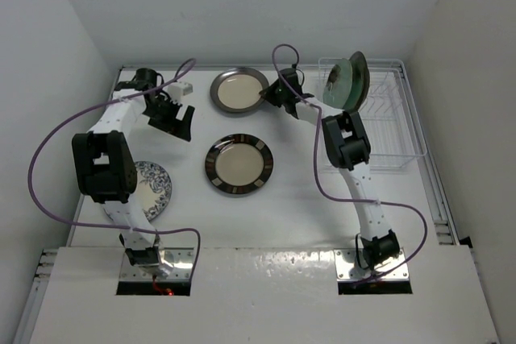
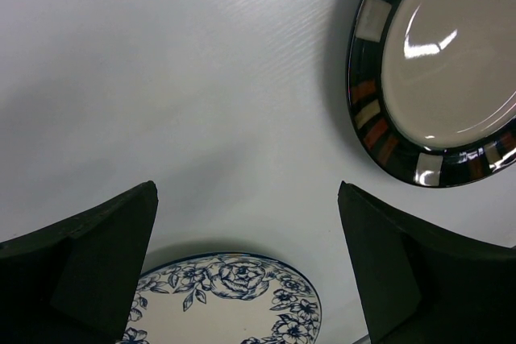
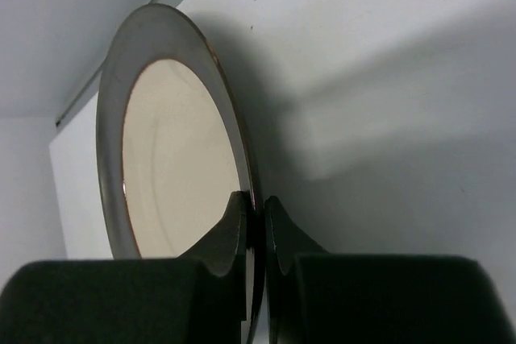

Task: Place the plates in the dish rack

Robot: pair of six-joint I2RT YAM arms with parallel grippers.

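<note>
Plates only partly showing

The left arm is covering half the blue floral plate; the brown patterned-rim plate is running off the left wrist view; the right gripper is hiding the lower rim of the grey-rimmed plate; the green plates in the dish rack are overlapping, blurring their count.

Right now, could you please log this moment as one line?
right end effector: shut on round cream plate with dark grey rim | left end effector: open, empty | white wire dish rack: green plates standing inside
</note>
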